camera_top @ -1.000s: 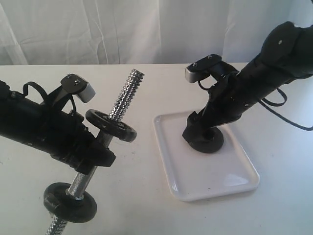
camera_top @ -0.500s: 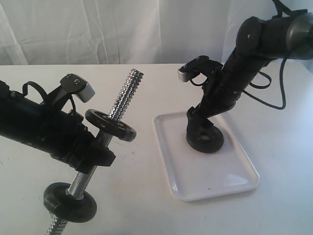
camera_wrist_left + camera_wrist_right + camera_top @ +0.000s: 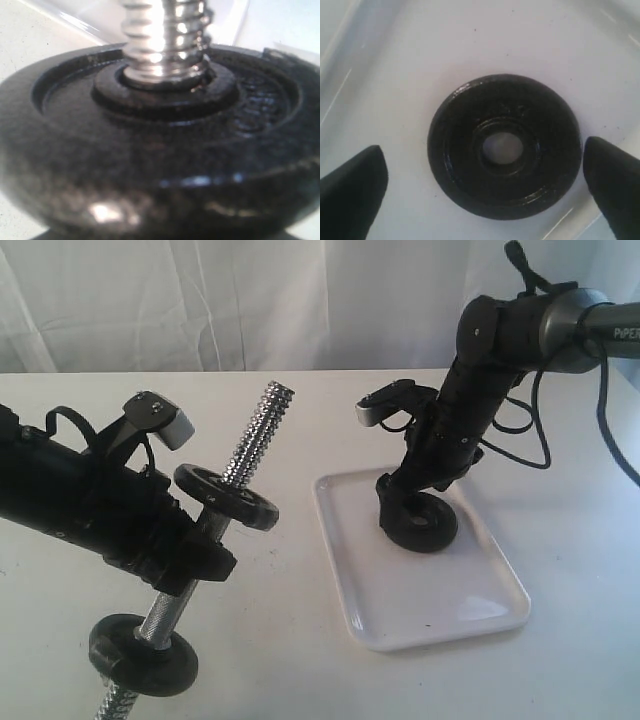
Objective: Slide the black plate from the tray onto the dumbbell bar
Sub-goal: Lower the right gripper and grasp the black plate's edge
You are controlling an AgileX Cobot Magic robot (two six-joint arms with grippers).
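The black plate [image 3: 432, 530] lies flat at the far end of the white tray [image 3: 420, 595]. My right gripper [image 3: 404, 502] stands open just above it, apart from it. In the right wrist view the plate [image 3: 505, 145] sits between the two fingers [image 3: 355, 190], one on each side, neither touching its rim, with the tray [image 3: 420, 50] under it. My left gripper [image 3: 188, 562] is shut on the knurled middle of the dumbbell bar [image 3: 255, 435], which it holds tilted with its free threaded end up and away from me. Its fingers are hidden in the left wrist view.
Two dark discs ride on the bar: one [image 3: 226, 496] above the left gripper, one [image 3: 143, 652] below it. The upper disc [image 3: 160, 150] fills the left wrist view around the threaded bar [image 3: 165, 40]. A white curtain [image 3: 250, 300] backs the white table [image 3: 580, 640].
The right arm has swung more upright and its wrist has shifted left, while its open gripper stays over the plate. The left arm and the bar have not moved.
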